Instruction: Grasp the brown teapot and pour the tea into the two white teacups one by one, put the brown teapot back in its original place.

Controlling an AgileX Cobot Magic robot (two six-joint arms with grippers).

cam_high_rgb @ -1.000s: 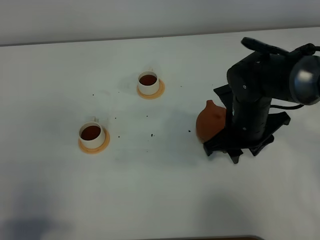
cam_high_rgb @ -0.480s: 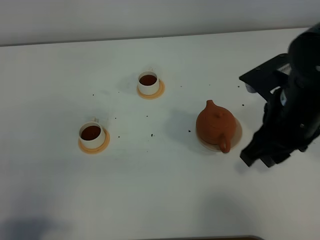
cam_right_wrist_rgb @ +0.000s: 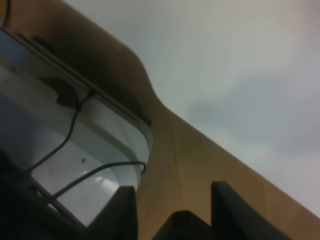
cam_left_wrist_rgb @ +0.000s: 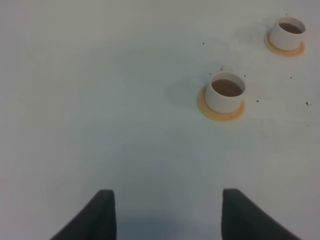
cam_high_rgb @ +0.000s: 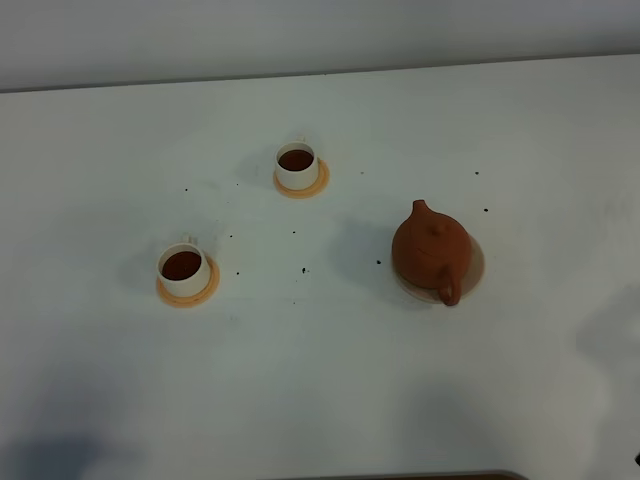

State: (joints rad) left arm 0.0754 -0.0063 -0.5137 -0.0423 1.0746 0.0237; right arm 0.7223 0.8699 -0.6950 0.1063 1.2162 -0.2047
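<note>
We record the brown teapot point(cam_high_rgb: 431, 252) upright on the pale beige disc point(cam_high_rgb: 477, 262), which we take to be its original place, towards the right of the white worktop point(cam_high_rgb: 320, 380). Its spout points away from the camera in the high view and its loop handle towards the near edge; the lid is on. Nothing is touching the pot.

Both white teacups hold dark brown liquid. The far cup point(cam_high_rgb: 297, 166) sits on its orange coaster point(cam_high_rgb: 302, 186) and the near cup point(cam_high_rgb: 184, 269) on its own coaster point(cam_high_rgb: 188, 291), well apart from each other and from the teapot. The left wrist view confirms both fills. A few small dark specks lie on the worktop between cups and pot; we cannot tell whether they are drips or tea leaves.

Neither arm appears in the high view. The left gripper point(cam_left_wrist_rgb: 167, 212) hovers over bare worktop with jaws apart and nothing between them, the near cup ahead of it. The right gripper point(cam_right_wrist_rgb: 170, 210) looks past the worktop edge towards wooden trim and cabling; its jaws stand apart and empty.

Our judgement: pouring into both cups is done and the teapot has been returned, so the task looks complete. Nothing remains that we can see, save parking the arms.
</note>
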